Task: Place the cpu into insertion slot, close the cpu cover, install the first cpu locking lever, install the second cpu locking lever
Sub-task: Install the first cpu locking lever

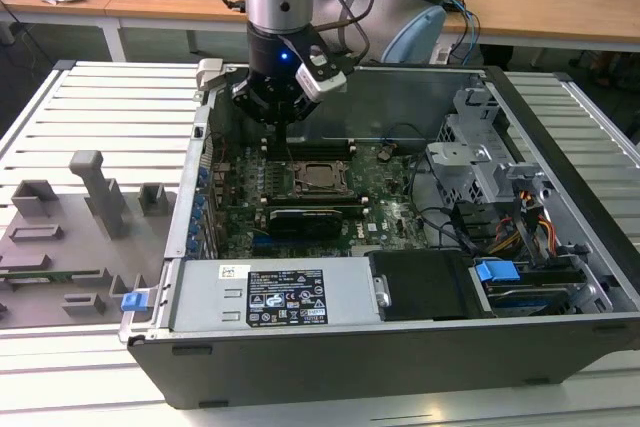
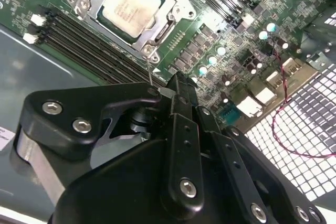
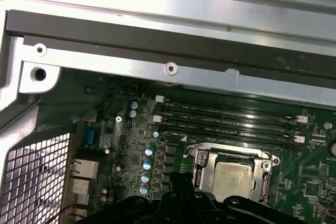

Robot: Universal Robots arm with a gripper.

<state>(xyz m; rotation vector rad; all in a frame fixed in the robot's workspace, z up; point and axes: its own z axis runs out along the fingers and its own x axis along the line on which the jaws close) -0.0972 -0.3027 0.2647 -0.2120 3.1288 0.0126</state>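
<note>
While silvery-grey square metal cpu [image 2: 131,6] sits in black-framed square insertion slot [image 2: 116,31], thin silvery cpu cover [image 2: 172,14] lies shut over it, we judge. Black tool [image 1: 275,142] hovers at chip's 10 o'clock in exterior view, near slot corner where cover fastens; it is shut, holding nothing.

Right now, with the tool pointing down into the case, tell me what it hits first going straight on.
The tool would probably meet the motherboard just beside a corner of the cpu cover, not the cpu itself; depth is unclear.
</note>
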